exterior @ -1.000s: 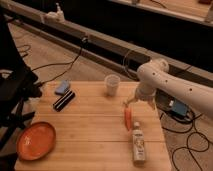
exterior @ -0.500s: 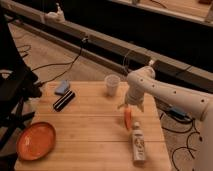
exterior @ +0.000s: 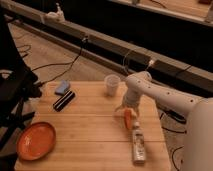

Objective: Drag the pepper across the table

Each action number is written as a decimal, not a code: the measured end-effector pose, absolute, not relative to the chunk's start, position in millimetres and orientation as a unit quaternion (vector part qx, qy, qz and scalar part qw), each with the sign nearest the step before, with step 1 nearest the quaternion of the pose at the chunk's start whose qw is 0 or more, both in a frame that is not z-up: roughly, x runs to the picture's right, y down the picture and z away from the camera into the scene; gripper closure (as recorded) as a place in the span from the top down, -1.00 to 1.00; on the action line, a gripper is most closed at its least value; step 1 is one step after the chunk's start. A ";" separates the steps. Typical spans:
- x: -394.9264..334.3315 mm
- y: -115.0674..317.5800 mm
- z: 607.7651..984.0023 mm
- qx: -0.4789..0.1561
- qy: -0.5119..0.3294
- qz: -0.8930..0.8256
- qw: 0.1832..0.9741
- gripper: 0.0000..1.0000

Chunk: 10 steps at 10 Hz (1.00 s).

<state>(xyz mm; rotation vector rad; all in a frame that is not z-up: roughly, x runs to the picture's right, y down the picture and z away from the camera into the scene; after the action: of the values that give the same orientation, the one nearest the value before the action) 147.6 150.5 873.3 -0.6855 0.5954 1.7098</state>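
though low against the partly hidden pepper (exterior: 130, 119) on the table (exterior: 90, 136), tool (exterior: 123, 108) state unreadable

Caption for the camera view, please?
Gripper right above the pepper on the wooden table, clear bottle lying alongside.

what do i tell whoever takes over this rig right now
Gripper: low over the right side of the table, right at the far end of the pepper; contact looks likely but is not certain.
Pepper: lying near the table's right edge, just beyond the cap of the clear bottle, with the white cup further back.
Done: gripper positioned at the pepper.
Left: the drag itself; the middle of the table towards the orange plate looks like the free path.
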 end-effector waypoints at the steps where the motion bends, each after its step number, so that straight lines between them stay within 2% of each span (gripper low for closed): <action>1: 151.1 151.4 878.4 -0.293 0.259 0.730 0.561 0.36; 6: 152.8 145.5 881.8 -0.281 0.263 0.722 0.574 -0.69; 7: 151.5 144.7 880.4 -0.279 0.263 0.720 0.579 -0.85; 8: 148.4 145.1 878.7 -0.281 0.262 0.716 0.582 -0.97; 10: 138.2 147.3 876.5 -0.286 0.260 0.708 0.590 -1.00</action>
<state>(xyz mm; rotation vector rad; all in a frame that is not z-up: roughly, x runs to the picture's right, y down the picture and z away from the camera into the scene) 138.2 147.3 876.5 -0.6655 0.6063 1.6490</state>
